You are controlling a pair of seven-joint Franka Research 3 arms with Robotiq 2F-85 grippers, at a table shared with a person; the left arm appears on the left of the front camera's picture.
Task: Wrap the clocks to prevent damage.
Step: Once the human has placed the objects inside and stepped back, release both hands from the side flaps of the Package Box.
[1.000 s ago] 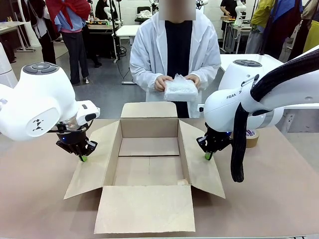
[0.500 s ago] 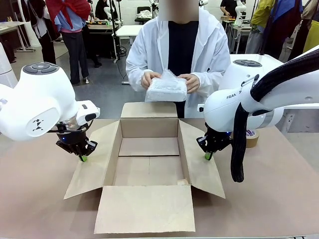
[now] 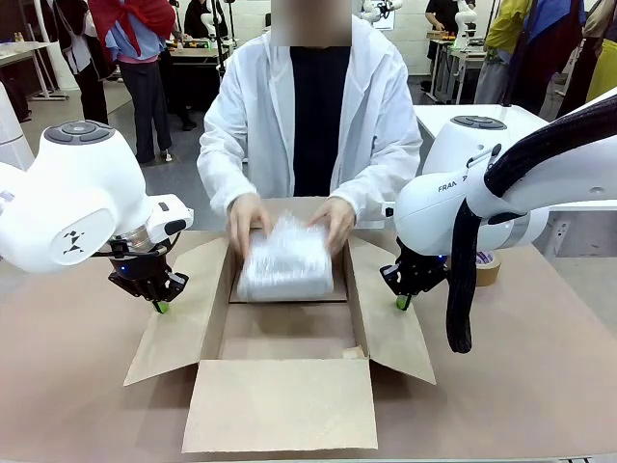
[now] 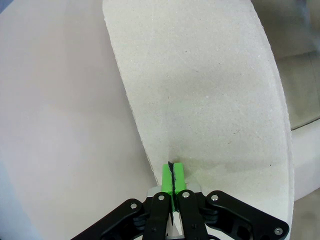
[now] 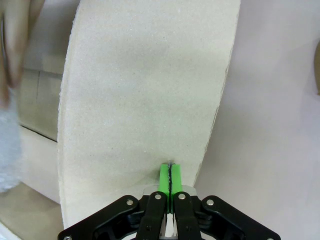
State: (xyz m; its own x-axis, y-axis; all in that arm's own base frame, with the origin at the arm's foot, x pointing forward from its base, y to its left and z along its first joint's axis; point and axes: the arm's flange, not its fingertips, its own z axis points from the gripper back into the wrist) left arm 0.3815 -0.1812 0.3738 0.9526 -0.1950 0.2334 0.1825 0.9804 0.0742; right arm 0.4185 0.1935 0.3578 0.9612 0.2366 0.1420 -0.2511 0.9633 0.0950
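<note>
Brown tabletop [image 3: 77,386], with a busy workshop beyond and other people standing far back. An open cardboard box [image 3: 289,333] sits mid-table with all four flaps splayed out.

A person in a white coat stands at the far side. One hand [image 3: 246,217] and the other hand [image 3: 335,214] grip the bundle of clocks [image 3: 286,260], a whitish bubble-wrap pillow. It is held at the far end of the box, between the side flaps and tilted toward the camera. Cannot tell whether it rests on the box floor. Its edge shows as a blur in the right wrist view [image 5: 10,150].

Left gripper [image 3: 160,307] is clenched on nothing, green pads pressed flat together [image 4: 172,172]. Its tips sit at the outer edge of the left flap [image 3: 178,323].

Right gripper [image 3: 401,302] is likewise clenched and empty [image 5: 170,175]. Its tips are set on the right flap [image 3: 386,333] near its outer edge.

A tape roll [image 3: 487,267] lies on the table behind the right arm.
</note>
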